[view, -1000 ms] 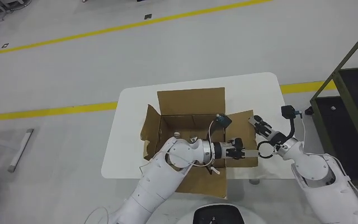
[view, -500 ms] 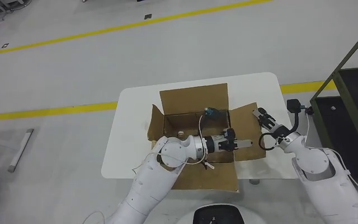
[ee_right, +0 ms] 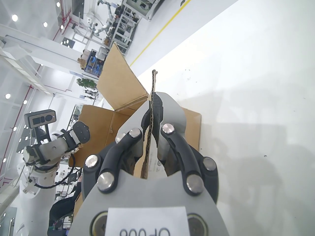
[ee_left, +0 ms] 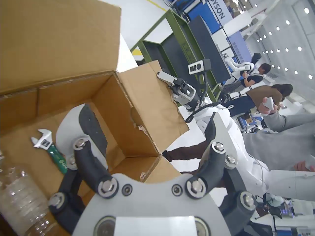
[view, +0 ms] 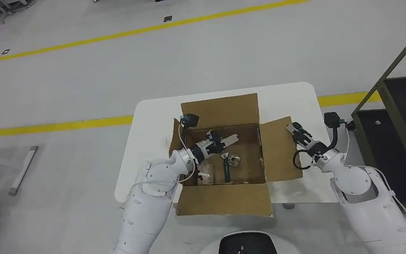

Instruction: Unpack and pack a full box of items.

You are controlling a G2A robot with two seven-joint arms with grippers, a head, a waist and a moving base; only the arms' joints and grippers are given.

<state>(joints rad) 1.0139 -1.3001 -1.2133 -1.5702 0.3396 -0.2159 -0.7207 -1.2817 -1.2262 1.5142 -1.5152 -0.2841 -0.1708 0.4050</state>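
- The cardboard box (view: 221,112) is placed on the white table (view: 155,127), and its flaps are opened outward.
- The left gripper (view: 223,138) is held over the far middle part of the box interior. Its fingers (ee_left: 85,124) are spread apart and nothing is held between them.
- The right gripper (view: 294,129) is positioned at the outer far corner of the right flap (view: 279,151). It is clamped on the cardboard edge, which is seen pinched between the two fingers (ee_right: 169,114).
- An adjustable wrench (view: 226,171) with a green handle is laid on the box floor, near the middle.
- A small round item (view: 235,160) is found just beside the wrench head. What it is cannot be told.
- A clear plastic bottle (view: 204,176) is laid at the left side of the box floor, near the wrench.
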